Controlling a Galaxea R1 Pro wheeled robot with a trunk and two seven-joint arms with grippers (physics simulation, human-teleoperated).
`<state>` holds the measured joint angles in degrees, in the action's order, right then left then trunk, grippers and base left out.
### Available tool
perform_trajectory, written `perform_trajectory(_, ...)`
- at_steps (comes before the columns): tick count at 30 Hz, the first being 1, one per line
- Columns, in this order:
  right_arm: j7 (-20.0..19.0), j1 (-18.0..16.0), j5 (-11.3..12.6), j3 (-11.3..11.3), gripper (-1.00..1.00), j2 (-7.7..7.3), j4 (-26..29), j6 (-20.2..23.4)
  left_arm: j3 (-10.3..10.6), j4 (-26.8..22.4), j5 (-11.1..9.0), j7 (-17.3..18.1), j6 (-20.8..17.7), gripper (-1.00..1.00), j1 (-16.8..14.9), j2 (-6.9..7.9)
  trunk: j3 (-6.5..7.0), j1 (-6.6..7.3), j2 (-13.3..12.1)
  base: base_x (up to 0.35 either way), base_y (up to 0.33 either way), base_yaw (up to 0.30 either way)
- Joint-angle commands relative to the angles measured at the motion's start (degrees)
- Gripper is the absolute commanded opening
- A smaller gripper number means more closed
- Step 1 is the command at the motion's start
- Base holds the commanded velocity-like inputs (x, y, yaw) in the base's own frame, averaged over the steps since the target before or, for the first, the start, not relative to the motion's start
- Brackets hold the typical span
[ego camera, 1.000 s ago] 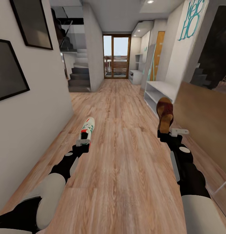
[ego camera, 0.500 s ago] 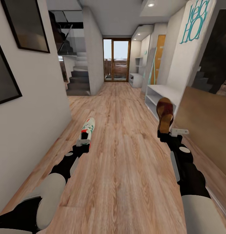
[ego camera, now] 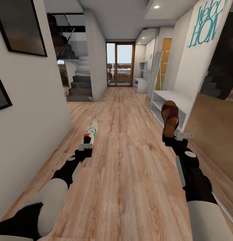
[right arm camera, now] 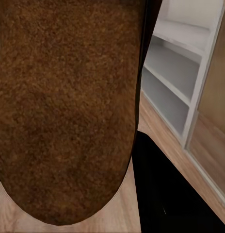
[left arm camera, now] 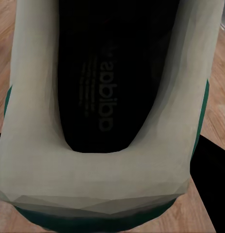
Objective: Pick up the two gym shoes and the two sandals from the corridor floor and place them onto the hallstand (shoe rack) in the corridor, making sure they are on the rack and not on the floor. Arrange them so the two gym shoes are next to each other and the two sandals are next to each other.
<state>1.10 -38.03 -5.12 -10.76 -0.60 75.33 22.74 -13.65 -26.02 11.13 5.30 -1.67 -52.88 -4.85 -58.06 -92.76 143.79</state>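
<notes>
My left gripper is shut on the heel of a white gym shoe with green stripes and red-orange accents, held out over the corridor floor. Its dark insole and white heel collar sit close in the left wrist view. A dark brown sandal stands toe-up, with my right gripper shut on its heel. Its brown footbed is close in the right wrist view. The hallstand, pale, with stepped shelves above, stands far down the corridor on the right.
A plain low white two-shelf bench stands against the right wall just beyond the sandal, its shelves near the right gripper. A white wall runs close on the left. Dark stairs and a glass door lie ahead.
The whole view has shifted as the robot rolled forward down the corridor; the bench and left wall are nearer. Both arms hold their shoes as before.
</notes>
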Motion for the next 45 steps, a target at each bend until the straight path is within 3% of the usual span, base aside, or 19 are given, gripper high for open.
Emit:
perform_trajectory(1,0.05,-0.03,-0.33,0.03,-1.00,-0.03,0.08,0.37,-0.50,-0.10,0.55,0.50,-0.18,-1.00,-0.03,-0.07,-0.05,-0.02,0.02,0.345,0.000,0.000)
perform_trajectory(45,0.31,-0.03,-0.32,0.08,-1.00,-0.04,0.08,0.37,-0.41,1.39,0.64,0.59,-0.10,-1.00,-0.03,-0.20,0.49,-0.02,0.02,0.345,0.000,0.027)
